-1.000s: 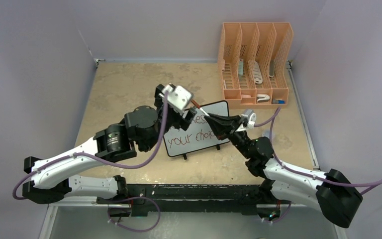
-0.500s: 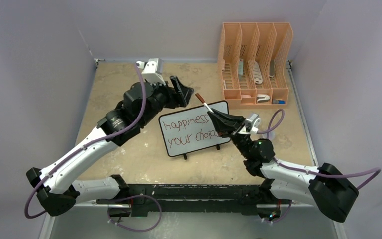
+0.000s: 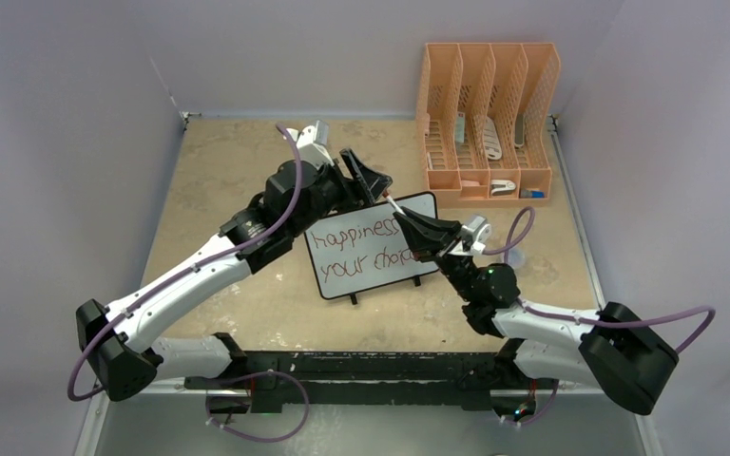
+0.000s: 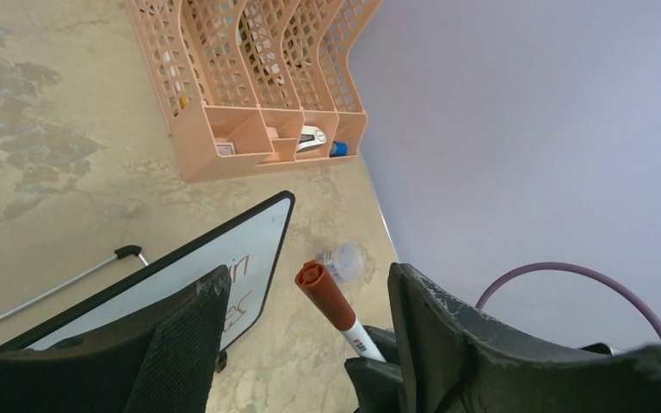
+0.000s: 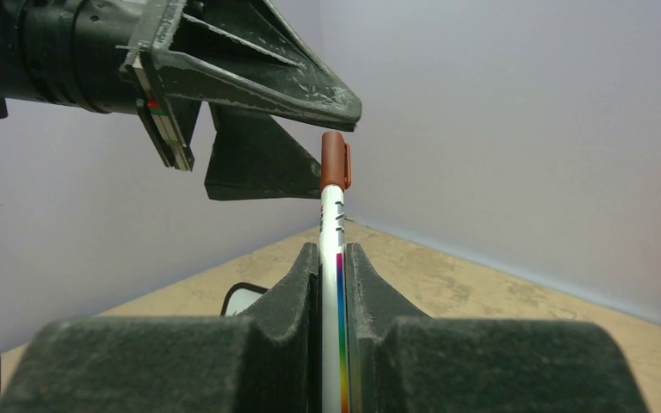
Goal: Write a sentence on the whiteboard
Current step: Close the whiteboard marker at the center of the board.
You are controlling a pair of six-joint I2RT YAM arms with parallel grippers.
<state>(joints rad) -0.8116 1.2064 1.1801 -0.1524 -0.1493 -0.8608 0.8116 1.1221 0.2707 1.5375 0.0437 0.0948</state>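
1 whiteboard (image 3: 340, 273), 1 sentence (image 3: 363, 243) in 2 lines, right pincer (image 5: 334, 256) clamped on 1 capped marker (image 5: 334, 176), left pincer (image 3: 365, 179) gaping, empty

You are looking at a beige tabletop (image 3: 228, 190) mottled with darker patches, boxed in by plain lavender walls (image 3: 67, 142) on the left, back and right. At its far right corner stands a peach mesh file rack (image 3: 488, 185) with four slots. The light is soft and even.

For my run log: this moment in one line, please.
left gripper: open around marker cap | right gripper: shut on marker | whiteboard: sentence written
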